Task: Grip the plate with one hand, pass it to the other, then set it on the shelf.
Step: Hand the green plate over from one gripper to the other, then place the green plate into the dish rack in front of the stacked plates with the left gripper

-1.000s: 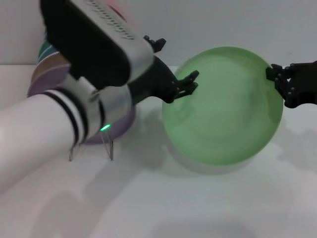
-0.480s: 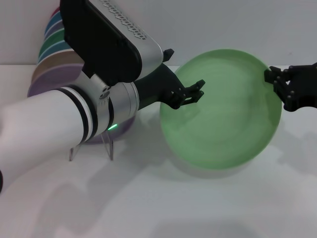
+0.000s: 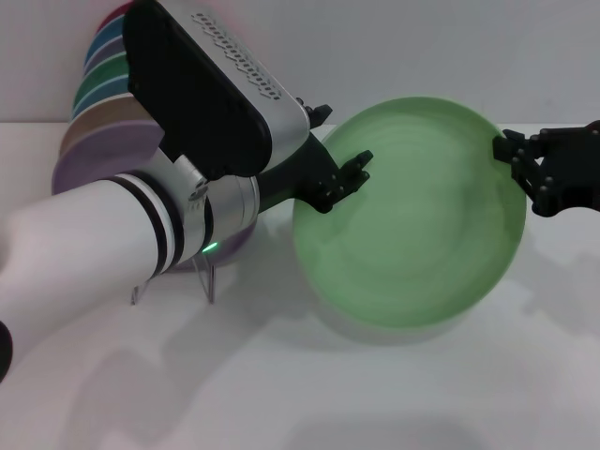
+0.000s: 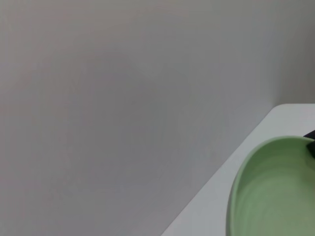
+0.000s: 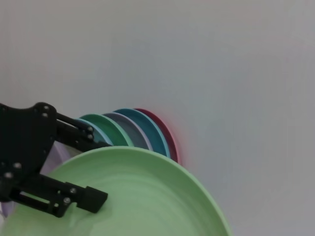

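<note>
The pale mint-green round plastic plate (image 3: 408, 220) hangs tilted above the white counter (image 3: 309, 384), right hand (image 3: 530, 173) clamped on its rim, left hand (image 3: 339, 178) starting to close at the opposite edge.

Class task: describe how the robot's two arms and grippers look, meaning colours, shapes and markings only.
The left arm is thick and silver-white, with black bands, a black perforated housing, a small green light and a black fingered left gripper. The right gripper is black with visible screws; its arm is out of view.
</note>
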### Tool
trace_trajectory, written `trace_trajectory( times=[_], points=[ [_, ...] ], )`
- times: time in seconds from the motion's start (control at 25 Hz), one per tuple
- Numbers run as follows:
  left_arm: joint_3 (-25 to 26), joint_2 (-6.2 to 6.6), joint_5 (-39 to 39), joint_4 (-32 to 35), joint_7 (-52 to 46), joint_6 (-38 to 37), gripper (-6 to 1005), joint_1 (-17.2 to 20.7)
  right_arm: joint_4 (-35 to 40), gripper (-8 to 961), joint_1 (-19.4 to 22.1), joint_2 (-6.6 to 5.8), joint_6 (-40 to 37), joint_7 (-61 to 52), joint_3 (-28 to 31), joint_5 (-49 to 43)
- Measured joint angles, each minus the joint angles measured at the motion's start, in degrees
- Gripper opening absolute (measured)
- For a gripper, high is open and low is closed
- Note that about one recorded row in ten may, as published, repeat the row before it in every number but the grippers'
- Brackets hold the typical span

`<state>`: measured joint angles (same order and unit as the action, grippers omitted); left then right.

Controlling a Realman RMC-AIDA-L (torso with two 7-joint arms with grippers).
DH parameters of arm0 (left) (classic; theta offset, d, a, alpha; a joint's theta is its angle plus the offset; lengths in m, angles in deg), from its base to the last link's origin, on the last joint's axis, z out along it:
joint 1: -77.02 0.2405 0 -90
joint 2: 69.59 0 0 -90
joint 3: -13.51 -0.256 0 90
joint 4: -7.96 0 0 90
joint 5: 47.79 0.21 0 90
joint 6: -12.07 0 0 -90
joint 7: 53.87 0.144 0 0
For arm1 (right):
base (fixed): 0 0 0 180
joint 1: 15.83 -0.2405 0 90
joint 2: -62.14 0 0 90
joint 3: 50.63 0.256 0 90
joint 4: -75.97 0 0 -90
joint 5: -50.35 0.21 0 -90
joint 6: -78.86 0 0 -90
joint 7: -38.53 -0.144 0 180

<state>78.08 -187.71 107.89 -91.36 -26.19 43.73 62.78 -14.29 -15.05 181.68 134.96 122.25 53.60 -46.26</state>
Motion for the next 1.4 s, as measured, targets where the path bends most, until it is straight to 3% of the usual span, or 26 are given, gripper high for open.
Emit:
trace_trajectory(
  times=[0.36, 0.68, 0.84, 1.16, 1.28, 1.4],
  points=[
    [-0.94, 0.01, 0.24, -0.43, 2.32, -2.33, 384, 1.51, 1.39, 31, -0.01, -0.06, 1.38, 0.04, 0.06, 1.53],
    [-1.55, -0.04, -0.03, -0.47, 3.7, -3.82, 163, 1.95, 4.0, 34, -0.57, -0.27, 6.98, 0.04, 1.7, 5.28],
    [-1.68, 0.02, -0.03, -0.67, 3.82, -4.19, 124, 2.02, 6.21, 35, -0.38, -0.28, 8.43, 0.74, 2.83, 8.66],
    [-2.4, 0.16, 0.22, -2.99, 5.54, -6.61, 73, 4.46, 13.77, 317, 0.91, -0.05, 17.15, 3.59, 11.0, 18.31],
    [-3.05, 0.19, 0.2, -3.89, 9.52, -12.48, 62, 7.23, 20.49, 416, 1.84, 0.01, 23.4, 7.31, 17.56, 25.53],
    [-4.23, 0.2, 0.16, -3.36, 12.78, -22.36, 55, 10.19, 29.24, 633, 1.15, 0.07, 29.27, 9.75, 27.26, 29.79]
  ],
)
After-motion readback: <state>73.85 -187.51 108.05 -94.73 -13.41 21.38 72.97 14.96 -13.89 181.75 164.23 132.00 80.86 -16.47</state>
